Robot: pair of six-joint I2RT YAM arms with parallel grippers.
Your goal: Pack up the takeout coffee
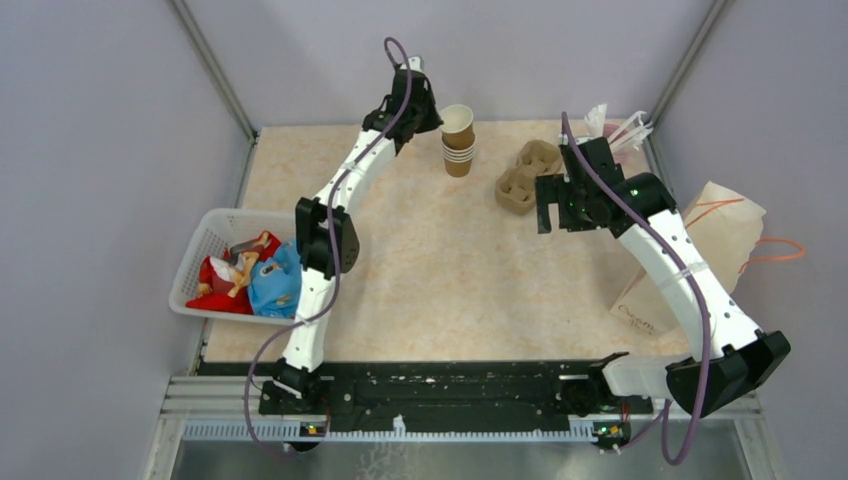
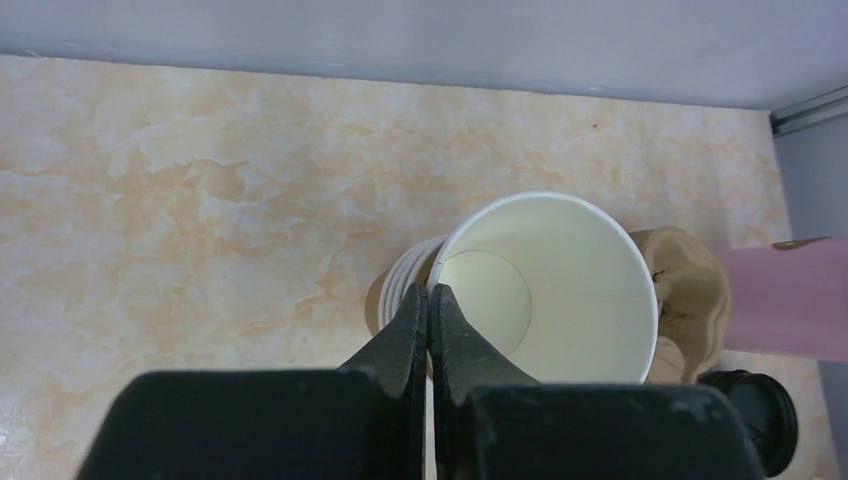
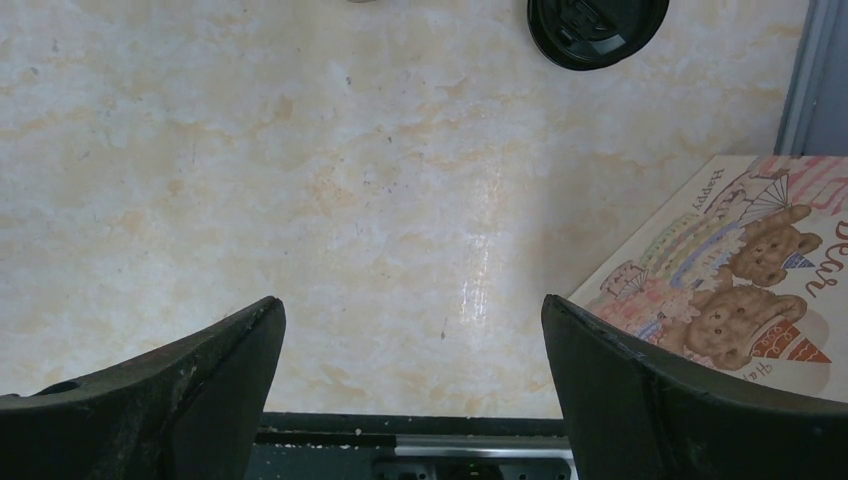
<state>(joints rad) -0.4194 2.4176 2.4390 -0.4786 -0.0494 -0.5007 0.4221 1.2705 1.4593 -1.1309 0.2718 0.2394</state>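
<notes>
A brown paper cup (image 1: 457, 122), cream inside (image 2: 560, 290), hangs tilted just above a stack of like cups (image 1: 459, 157) at the back of the table. My left gripper (image 2: 430, 292) is shut on its near rim, one finger inside the cup and one outside. The white rims of the stack (image 2: 400, 295) show just under the cup. A round black lid (image 2: 755, 410) lies on the table to the right, also seen as the lid (image 3: 597, 25) in the right wrist view. My right gripper (image 3: 412, 320) is wide open over bare table, holding nothing.
A brown pulp cup carrier (image 1: 530, 175) lies right of the stack, with a pink cup of white sticks (image 1: 620, 130) behind it. A paper bag (image 1: 700, 250) with bear print (image 3: 730, 280) lies at the right edge. A white basket (image 1: 205, 235) of toys stands at the left.
</notes>
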